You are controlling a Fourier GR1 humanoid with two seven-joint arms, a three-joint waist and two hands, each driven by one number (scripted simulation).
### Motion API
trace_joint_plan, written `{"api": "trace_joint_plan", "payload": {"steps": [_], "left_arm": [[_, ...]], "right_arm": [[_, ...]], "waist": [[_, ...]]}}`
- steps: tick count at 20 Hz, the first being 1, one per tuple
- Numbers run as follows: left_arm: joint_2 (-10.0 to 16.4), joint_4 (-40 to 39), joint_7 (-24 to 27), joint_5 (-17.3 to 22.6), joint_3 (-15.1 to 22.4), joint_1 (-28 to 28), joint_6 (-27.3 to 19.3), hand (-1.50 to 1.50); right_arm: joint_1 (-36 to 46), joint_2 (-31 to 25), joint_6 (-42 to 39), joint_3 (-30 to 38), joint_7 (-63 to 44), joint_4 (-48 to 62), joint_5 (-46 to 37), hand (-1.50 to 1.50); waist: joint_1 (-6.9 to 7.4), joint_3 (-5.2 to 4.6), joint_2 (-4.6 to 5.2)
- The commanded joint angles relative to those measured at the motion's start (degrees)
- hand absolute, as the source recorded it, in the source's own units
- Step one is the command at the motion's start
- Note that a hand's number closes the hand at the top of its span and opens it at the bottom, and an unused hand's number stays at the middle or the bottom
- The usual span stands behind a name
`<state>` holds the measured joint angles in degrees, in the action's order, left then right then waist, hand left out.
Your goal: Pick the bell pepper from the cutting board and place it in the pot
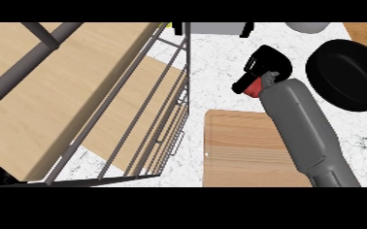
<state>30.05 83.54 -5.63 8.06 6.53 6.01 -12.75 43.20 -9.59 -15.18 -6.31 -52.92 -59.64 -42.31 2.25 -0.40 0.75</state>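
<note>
My right hand [267,66] hangs over the white counter just beyond the far edge of the wooden cutting board [243,150]. Its black fingers are curled round a red bell pepper [252,88], of which only a small red patch shows under the hand. The grey forearm runs from the lower right up across the board. The black pot [342,75] lies to the right of the hand, a short gap away, cut by the view's right edge. My left hand does not show.
A wooden shelf unit with a grey metal wire frame [168,97] fills the left half of the view. A grey object [213,27] and a pale round dish [308,26] sit at the far edge of the counter.
</note>
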Motion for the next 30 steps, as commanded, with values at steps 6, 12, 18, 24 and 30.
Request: {"api": "trace_joint_plan", "payload": {"steps": [6,12,18,24,30], "left_arm": [[0.47,1.75,0.80,0.72,-2.68,-4.75,0.92,0.00],[-0.15,2.51,2.74,0.34,-2.73,-2.19,0.73,0.00],[-0.16,5.11,0.24,-0.28,-2.67,-2.47,0.14,0.00],[-1.94,3.43,-0.01,-2.20,-1.91,-3.80,-1.01,0.00],[-2.54,2.80,1.54,-2.05,-2.48,-3.70,-0.12,0.00]], "right_arm": [[12.58,-4.33,3.73,-4.32,-3.60,3.27,-11.99,1.50],[16.89,-8.08,10.15,-6.82,-8.64,0.76,-22.66,1.50],[19.03,-10.12,16.13,0.34,-7.17,-1.83,-21.60,1.50],[17.93,-13.84,21.21,3.97,-1.61,-0.11,-22.05,1.50],[15.34,-20.11,24.47,9.99,6.54,1.95,-18.25,1.50]], "waist": [[-1.54,0.30,-0.76],[-1.98,0.29,-1.03],[-2.17,0.42,-0.90],[-2.11,0.40,-0.56],[-2.44,0.43,-0.54]]}}
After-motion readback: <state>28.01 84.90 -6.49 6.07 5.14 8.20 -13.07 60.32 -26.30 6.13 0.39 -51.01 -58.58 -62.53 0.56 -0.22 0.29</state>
